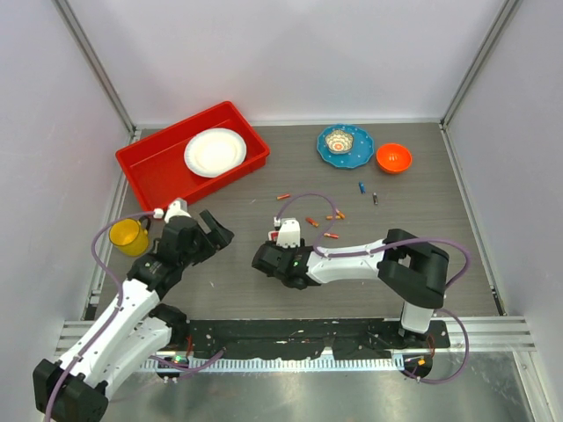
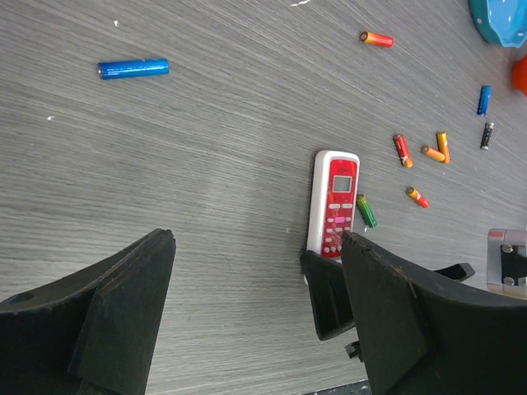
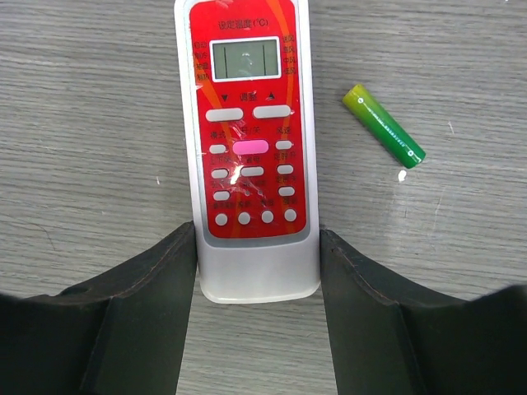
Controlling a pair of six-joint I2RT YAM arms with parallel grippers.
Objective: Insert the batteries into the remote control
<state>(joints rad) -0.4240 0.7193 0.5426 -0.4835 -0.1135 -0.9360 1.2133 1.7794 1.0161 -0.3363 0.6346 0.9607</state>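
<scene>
**Right claw (image 3: 257, 237) grips remote control (image 3: 247, 123)**

The remote control lies face up on the tabletop (image 3: 82, 123), its lower end clenched between the right claw's fingers. A green battery (image 3: 384, 126) lies at its 3 o'clock. The left claw (image 2: 257, 239) hangs released, empty.

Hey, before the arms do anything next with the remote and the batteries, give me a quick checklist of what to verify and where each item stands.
1. Grip on the remote control: ok, right gripper clamped on both sides of its lower end.
2. Battery side up: not ok, red button face is up.
3. Spare hand: ok, left gripper open and empty.
4. Battery close by: ok, green battery lies beside the remote control, not touching.
5. Battery cover off: cannot tell, back hidden.
</scene>
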